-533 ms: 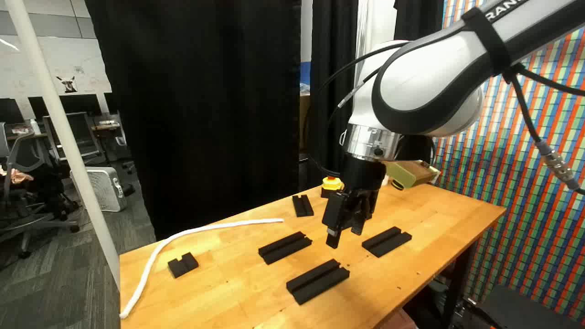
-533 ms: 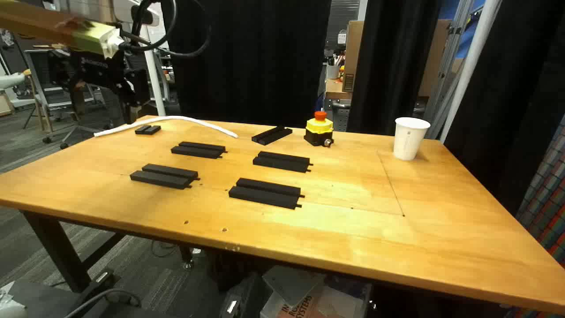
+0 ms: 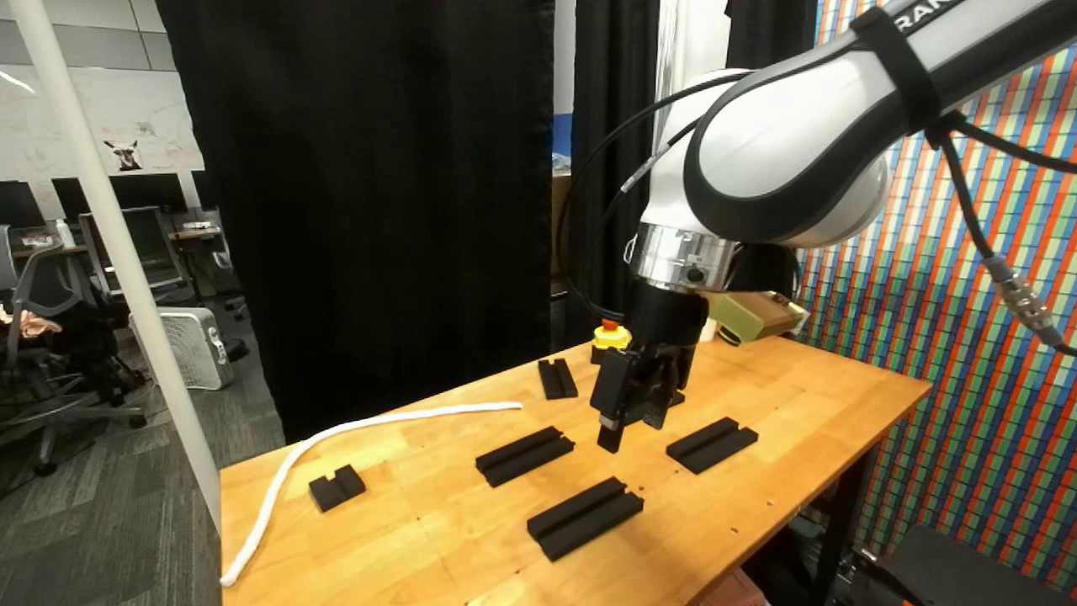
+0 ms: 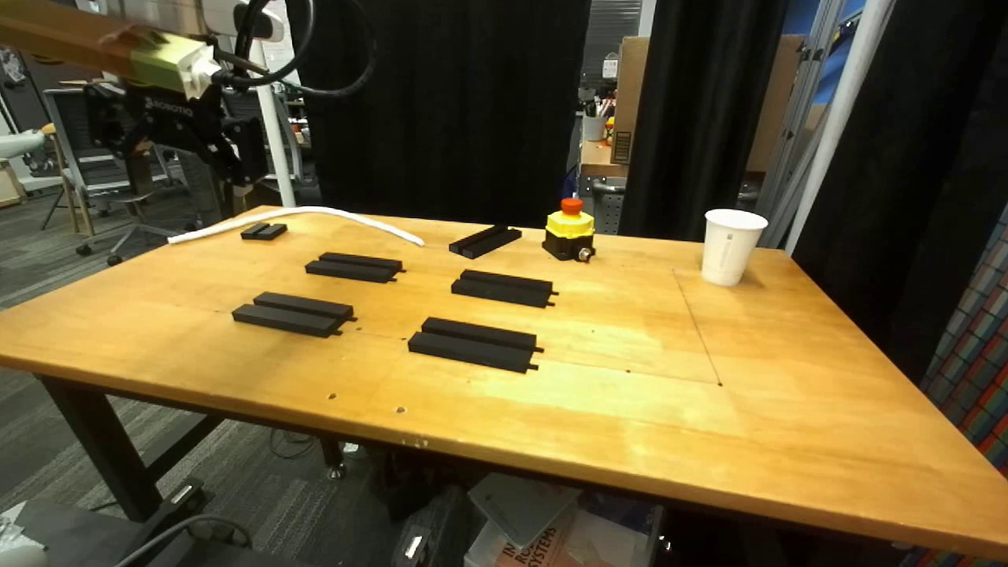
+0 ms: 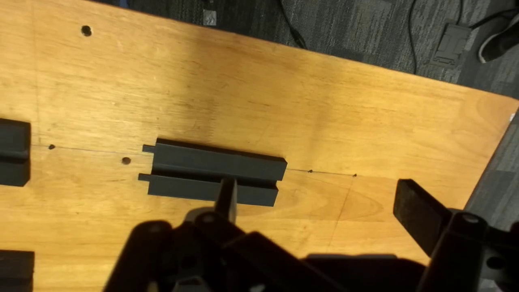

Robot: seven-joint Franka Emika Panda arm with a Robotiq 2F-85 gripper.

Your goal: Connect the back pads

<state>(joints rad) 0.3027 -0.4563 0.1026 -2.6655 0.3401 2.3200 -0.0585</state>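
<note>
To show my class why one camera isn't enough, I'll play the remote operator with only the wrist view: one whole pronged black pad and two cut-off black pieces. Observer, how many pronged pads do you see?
Observer: Four pronged pads show in an exterior view.
Operator: Do their prongs all face one way?
Observer: Yes, each pair sits at the pad's end nearer a white cup.
Operator: Any cable lying about?
Observer: Yes, a white cable curves past a short black block, in both exterior views.
</note>
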